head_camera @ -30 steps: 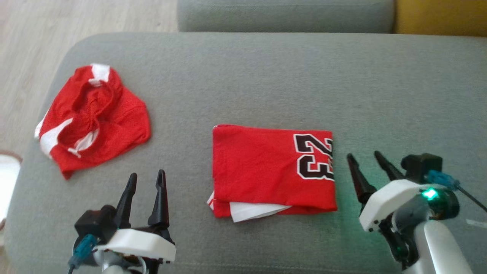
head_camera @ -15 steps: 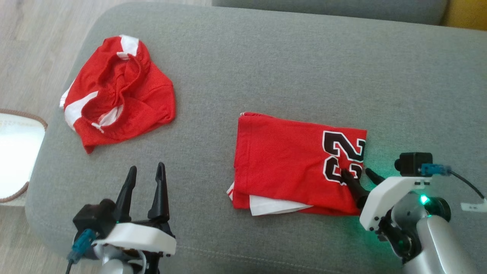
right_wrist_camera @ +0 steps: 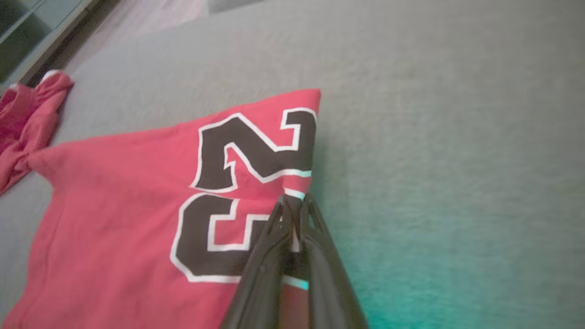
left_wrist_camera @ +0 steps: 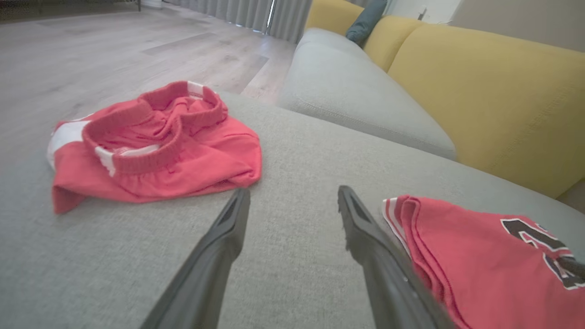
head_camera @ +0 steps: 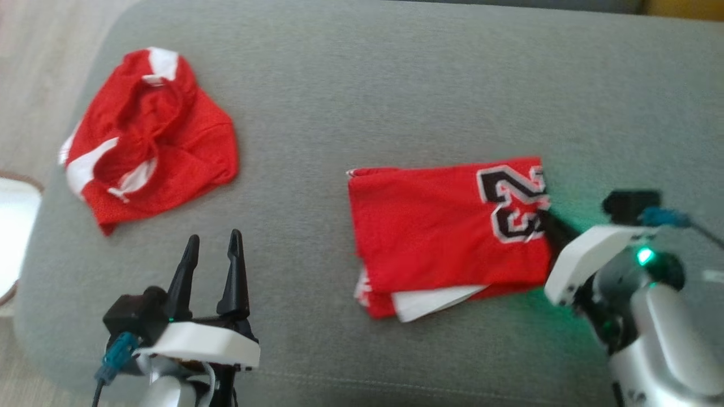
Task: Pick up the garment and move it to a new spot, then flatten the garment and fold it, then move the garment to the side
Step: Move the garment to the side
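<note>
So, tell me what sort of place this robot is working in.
Most likely a home living room: the folded red jersey lies on a grey sofa cushion, a yellow sofa back rises beyond it, and wood-look flooring runs to long grey curtains.

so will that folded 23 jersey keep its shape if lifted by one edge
Probably floppy: the folded jersey is thin cloth in loose layers, a white layer poking out. With the right jaws pinching one edge by the number, lifting would likely let it sag and unfold. Dragged, it may bunch on the grey cushion.
</note>
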Robot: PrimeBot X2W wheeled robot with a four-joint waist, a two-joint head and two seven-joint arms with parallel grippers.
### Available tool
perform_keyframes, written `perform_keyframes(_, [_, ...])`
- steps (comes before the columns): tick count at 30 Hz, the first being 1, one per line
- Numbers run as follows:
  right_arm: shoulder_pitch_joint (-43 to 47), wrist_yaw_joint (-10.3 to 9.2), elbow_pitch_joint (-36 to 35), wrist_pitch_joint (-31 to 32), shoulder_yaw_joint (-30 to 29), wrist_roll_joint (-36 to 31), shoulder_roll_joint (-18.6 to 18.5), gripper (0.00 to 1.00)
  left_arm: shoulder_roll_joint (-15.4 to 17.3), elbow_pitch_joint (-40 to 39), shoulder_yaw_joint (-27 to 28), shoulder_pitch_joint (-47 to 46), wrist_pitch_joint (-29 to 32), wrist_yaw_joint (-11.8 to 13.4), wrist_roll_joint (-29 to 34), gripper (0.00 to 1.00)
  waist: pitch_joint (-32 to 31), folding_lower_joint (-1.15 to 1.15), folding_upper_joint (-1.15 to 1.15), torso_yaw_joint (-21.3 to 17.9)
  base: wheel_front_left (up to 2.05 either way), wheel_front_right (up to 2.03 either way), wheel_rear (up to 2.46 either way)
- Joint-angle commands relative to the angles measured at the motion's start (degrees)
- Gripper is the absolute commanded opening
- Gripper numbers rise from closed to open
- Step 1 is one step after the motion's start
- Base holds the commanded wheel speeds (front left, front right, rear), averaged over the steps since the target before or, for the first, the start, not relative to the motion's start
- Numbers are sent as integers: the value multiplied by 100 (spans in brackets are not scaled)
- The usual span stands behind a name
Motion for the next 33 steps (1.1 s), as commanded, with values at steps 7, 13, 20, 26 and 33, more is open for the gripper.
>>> perform_keyframes(7, [-615,37,-352,-397,-434,-256,-203,0,-21,-330,212,-381,-70,-101,239,100,243,0,0,-863,0,0,0])
perform_keyframes(13, [-821,37,-509,-516,-673,-296,-203,0,17,-388,177,-557,-70,-188,391,100,452,0,0,-1760,0,0,0])
perform_keyframes(20, [-1146,37,-418,-658,-640,-284,-56,0,155,-412,128,-748,14,-206,495,100,682,0,0,-2613,0,0,0])
perform_keyframes(26, [-1511,37,-100,-886,-476,-242,94,0,283,-507,99,-914,186,-196,562,100,846,0,0,-3065,0,0,0])
perform_keyframes(33, [-2092,37,383,-1148,-412,-276,181,0,376,-583,117,-963,270,-159,554,100,903,0,0,-3061,0,0,0])
